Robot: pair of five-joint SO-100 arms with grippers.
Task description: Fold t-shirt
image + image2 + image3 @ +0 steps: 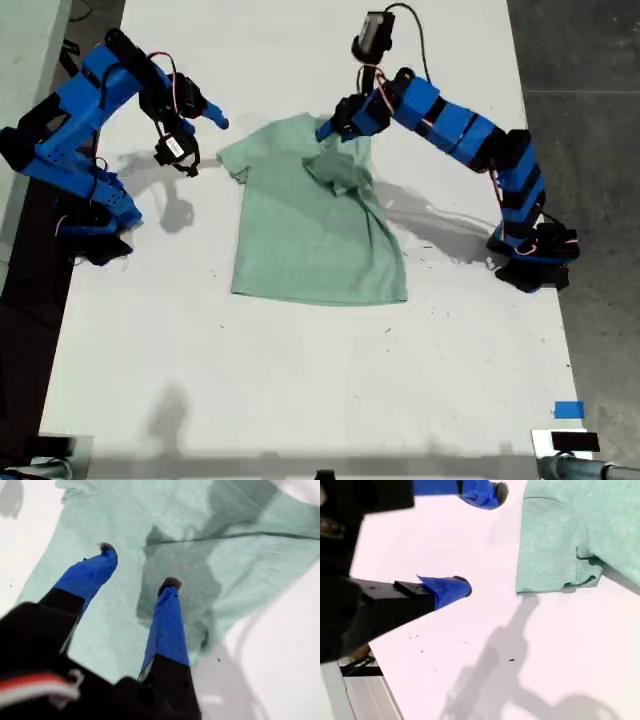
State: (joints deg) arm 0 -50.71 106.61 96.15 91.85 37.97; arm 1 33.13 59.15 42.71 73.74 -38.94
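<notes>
The pale mint-green t-shirt (310, 245) lies flat on the white table (300, 380), collar toward the far edge. Its sleeve on the exterior view's right is folded inward into a bunched flap (340, 172) on the chest. My first gripper (336, 124) hovers over that shoulder, open, with only cloth (240, 565) beneath its blue fingertips (170, 587) and nothing held (138, 565). My second gripper (205, 135) is open over bare table beside the flat sleeve (545, 555) on the exterior view's left, not touching it (480, 538).
A blue tape square (568, 409) and a black object (575, 441) sit near the front corner at the exterior view's right. Both arm bases (95, 225) (535, 260) stand at the table's side edges. Dark floor (590, 60) lies beyond the table.
</notes>
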